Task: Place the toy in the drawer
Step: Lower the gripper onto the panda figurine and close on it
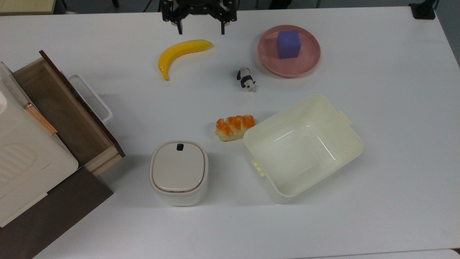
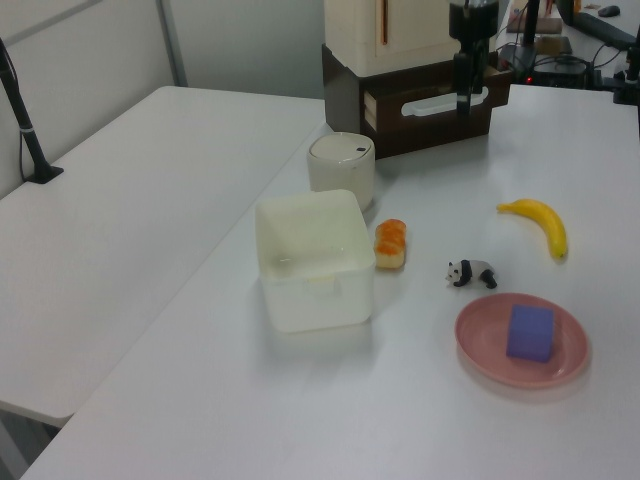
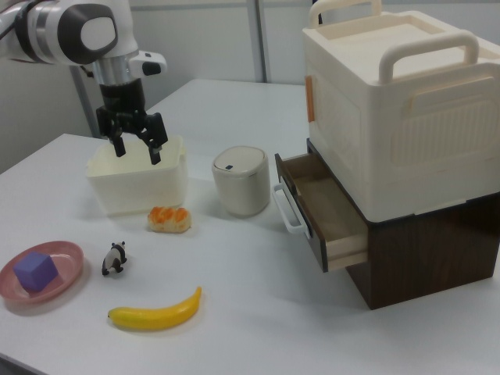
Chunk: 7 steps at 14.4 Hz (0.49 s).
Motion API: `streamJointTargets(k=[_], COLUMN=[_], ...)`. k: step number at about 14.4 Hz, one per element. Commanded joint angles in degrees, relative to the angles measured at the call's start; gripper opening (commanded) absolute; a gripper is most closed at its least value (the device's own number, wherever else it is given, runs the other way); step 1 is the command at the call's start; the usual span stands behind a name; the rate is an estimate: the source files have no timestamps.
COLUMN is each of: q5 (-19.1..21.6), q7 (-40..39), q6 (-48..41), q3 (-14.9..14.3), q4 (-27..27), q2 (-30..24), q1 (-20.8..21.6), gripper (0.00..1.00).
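The white worktop (image 1: 377,108) carries everything. At the top view's left edge stands a dark brown wooden cabinet (image 3: 437,258) with a cream plastic carry-case (image 3: 398,109) stacked on top. Its long shallow wooden drawer (image 1: 64,111), with light wood sides, a brown floor, a dark front panel and a white loop handle (image 1: 94,96), is pulled out and holds nothing.

The cream open plastic tub (image 1: 302,147) sits toward the top view's lower right of the middle. The white robot arm (image 3: 70,31) reaches in over the far edge in the top view. The small cream lidded bin (image 1: 178,172) with a dark button stands between the tub and the drawer. The pink round plate (image 1: 305,61) lies near the far edge and bears a purple cube (image 1: 288,44).

The yellow banana (image 1: 181,53) lies near the far edge, with the black gripper (image 1: 200,30) hanging above the worktop just beyond it; its fingers (image 3: 155,148) are spread apart and empty. The orange-topped bread roll (image 1: 235,126) touches the tub's corner. The tiny black-and-white panda toy (image 1: 246,79) stands on the worktop between the banana and the plate, well apart from the drawer and from the gripper.
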Motion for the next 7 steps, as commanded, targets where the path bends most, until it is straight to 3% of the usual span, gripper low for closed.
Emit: streamJointTargets(k=[1,5,7], q5=[1.5,1.93,4.3], q7=[-0.83,-0.74,-0.74], q6=[-0.8,1.04,5.34], q3=[-0.56,-0.48,-0.56], q4=[-2.79,-4.55,-5.43], q2=[0.24,2.95,5.68], q1=[4.0,6.47,7.35], gripper=[1.0,1.0,1.0])
